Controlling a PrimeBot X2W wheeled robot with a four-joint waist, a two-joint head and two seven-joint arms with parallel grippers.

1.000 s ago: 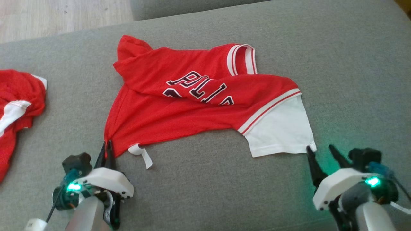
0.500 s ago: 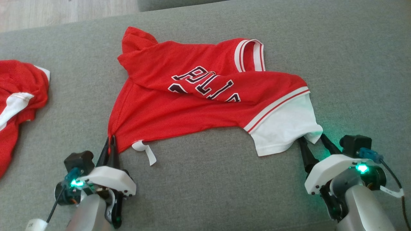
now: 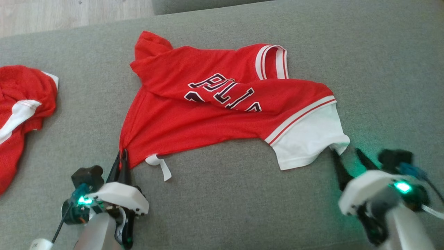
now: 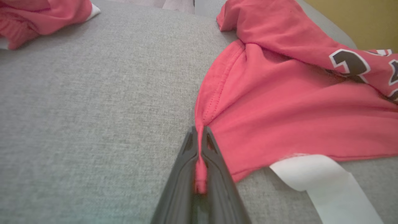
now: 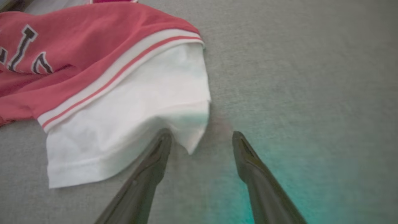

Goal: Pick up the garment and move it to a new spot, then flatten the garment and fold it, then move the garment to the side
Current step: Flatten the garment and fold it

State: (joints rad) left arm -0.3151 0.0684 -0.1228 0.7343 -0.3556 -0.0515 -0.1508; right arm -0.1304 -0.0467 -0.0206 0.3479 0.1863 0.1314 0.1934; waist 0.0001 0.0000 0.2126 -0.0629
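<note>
While gripped at one corner alone, sprawls rumpled across the centre of the grey cushion. At seven o'clock in the head view, left gripper, fingers pressed together on a thin twist of the garment hem. Towards the centre, lettered chest folded over on itself, not flat. At four o'clock, white sleeve, its corner lying between the spread fingers of the right gripper, apparently brushing the inner one but not pinched.

Likely to go wrong: closing too shallow on that sleeve corner and catching one layer or none, with so little cloth between the fingers. Could also slip from the left pinch under a hard sideways stretch, with only a narrow twist held. With uneven pulling, would probably drag the chest fold along instead of opening it.

Around: at nine o'clock, a second red garment, heaped well apart, in the way only for a carry leftwards. Just beside the left gripper, a loose white strip hanging off the hem, liable to snag. At eleven o'clock, wooden floor beyond the cushion edge.
</note>
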